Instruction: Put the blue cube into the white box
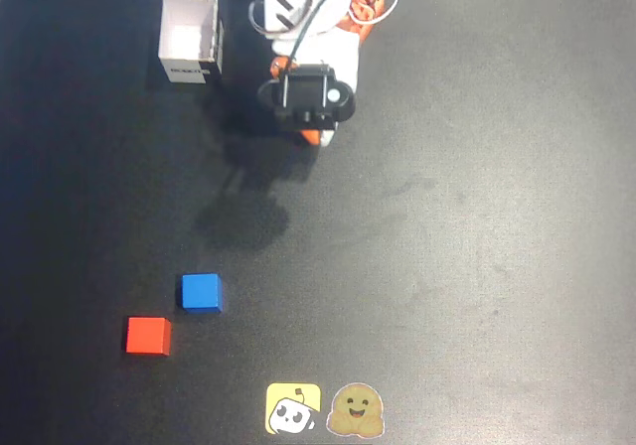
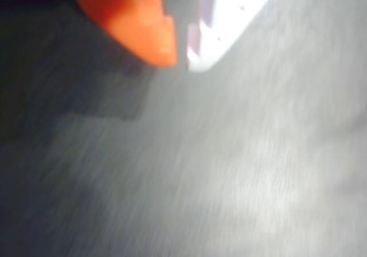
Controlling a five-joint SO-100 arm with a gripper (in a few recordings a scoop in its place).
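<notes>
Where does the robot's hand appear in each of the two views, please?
Overhead view: the hand is at top centre, right of the box, with its orange tip toward the picture's bottom.
Wrist view: the hand is at the top edge, its orange finger on the left and its white finger on the right, blurred.
Shared landmark: the dark table under the hand.

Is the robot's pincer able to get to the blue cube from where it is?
Probably yes. The blue cube sits in the open; the red cube lies apart from it, and bare table separates it from the arm.
</notes>
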